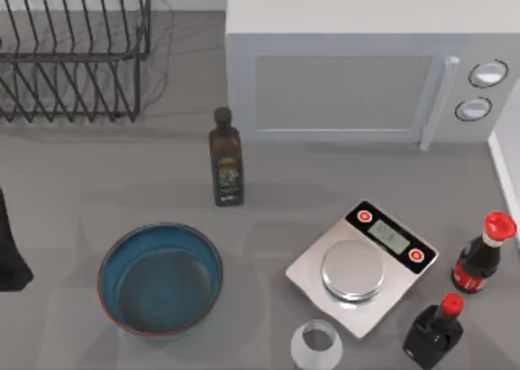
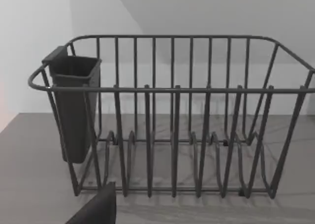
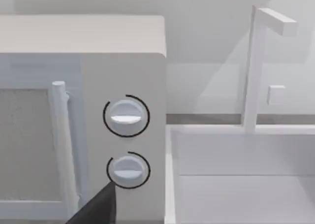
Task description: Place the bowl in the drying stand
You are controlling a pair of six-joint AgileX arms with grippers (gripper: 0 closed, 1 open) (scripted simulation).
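One arm parked at table's left edge; claw state unclear; bowl untouched.

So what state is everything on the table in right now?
bowl: upright, empty, on the table
drying stand: empty
microwave: door closed
oil bottle: upright, capped
scale: plate bare, display lit
glass cup: upright, empty
two red-capped bottles: upright, capped

A rendered kitchen counter: microwave, sink with faucet, wire drying stand, scale, 3 bottles.
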